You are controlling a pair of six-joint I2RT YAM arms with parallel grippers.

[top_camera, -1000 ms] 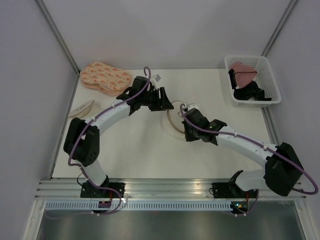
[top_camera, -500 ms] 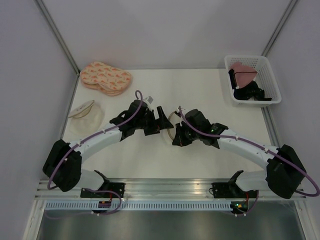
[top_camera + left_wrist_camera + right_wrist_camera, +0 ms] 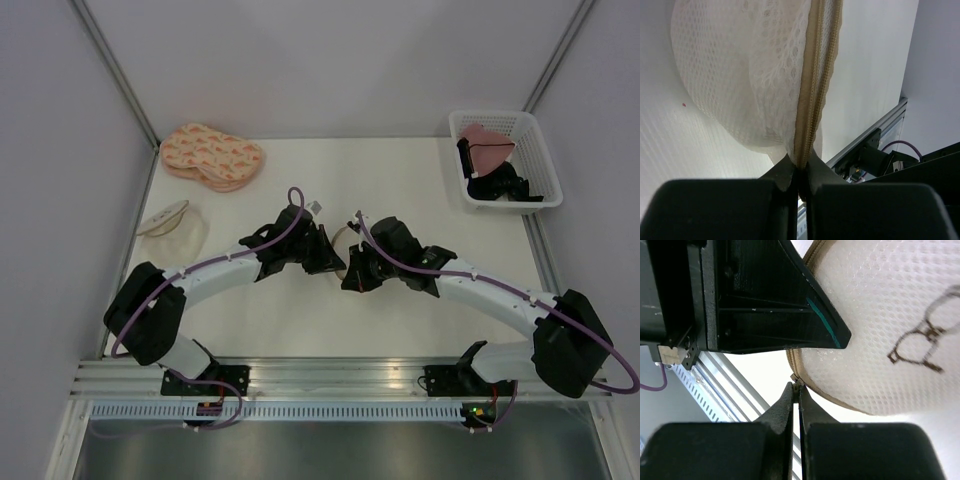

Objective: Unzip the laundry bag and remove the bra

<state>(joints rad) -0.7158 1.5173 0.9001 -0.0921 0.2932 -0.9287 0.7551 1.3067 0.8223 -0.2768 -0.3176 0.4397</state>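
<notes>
The laundry bag (image 3: 745,75), a cream mesh pouch with a tan zip rim (image 3: 812,75), sits mid-table between both arms (image 3: 343,240). My left gripper (image 3: 800,170) is shut on the zipped rim at the bag's edge. My right gripper (image 3: 797,387) is shut on the small metal zipper pull (image 3: 797,383) at the rim. The black mark (image 3: 920,345) on the bag's face shows in the right wrist view, with the left gripper's dark finger (image 3: 770,295) lying over the bag. From above, the two grippers (image 3: 332,262) (image 3: 352,278) meet at the bag's near edge. The bra is hidden.
A peach patterned padded pair (image 3: 210,155) lies at the back left. A plain translucent round pouch (image 3: 170,228) rests at the left edge. A white basket (image 3: 530,130) at the back right holds a pink garment (image 3: 485,140) and dark items.
My left arm moved a little toward the front at the bag, opened wide, then shut on its rim. The right gripper stayed shut by the bag's near edge.
</notes>
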